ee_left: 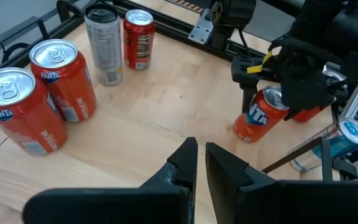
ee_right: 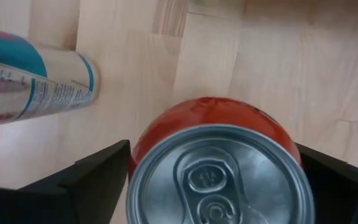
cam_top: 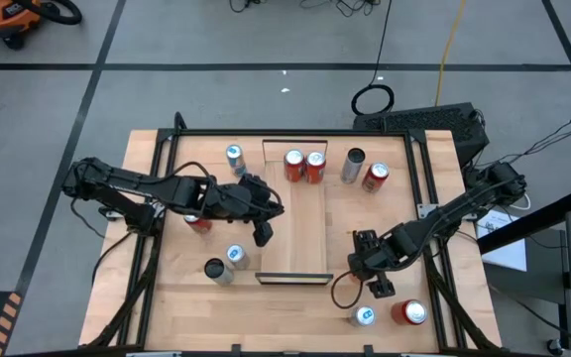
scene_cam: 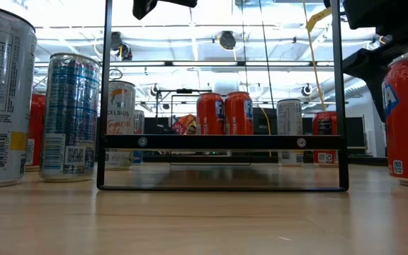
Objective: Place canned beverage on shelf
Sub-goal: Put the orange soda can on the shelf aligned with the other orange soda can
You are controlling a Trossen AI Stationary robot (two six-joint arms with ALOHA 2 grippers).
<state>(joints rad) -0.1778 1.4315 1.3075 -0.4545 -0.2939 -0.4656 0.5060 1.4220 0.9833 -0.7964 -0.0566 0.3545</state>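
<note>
Your right gripper (ee_right: 213, 180), at the table's four o'clock, straddles an orange can (ee_right: 219, 165) with fingers spread, unclenched, readying a lift toward the shelf (cam_top: 295, 223); the left gripper (ee_left: 201, 162) waits clenched, empty.

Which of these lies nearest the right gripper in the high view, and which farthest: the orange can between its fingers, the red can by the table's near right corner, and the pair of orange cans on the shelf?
1. Orange can, between the right gripper fingers.
2. Red can, near right corner.
3. Pair of orange cans, far end of the shelf.
</note>
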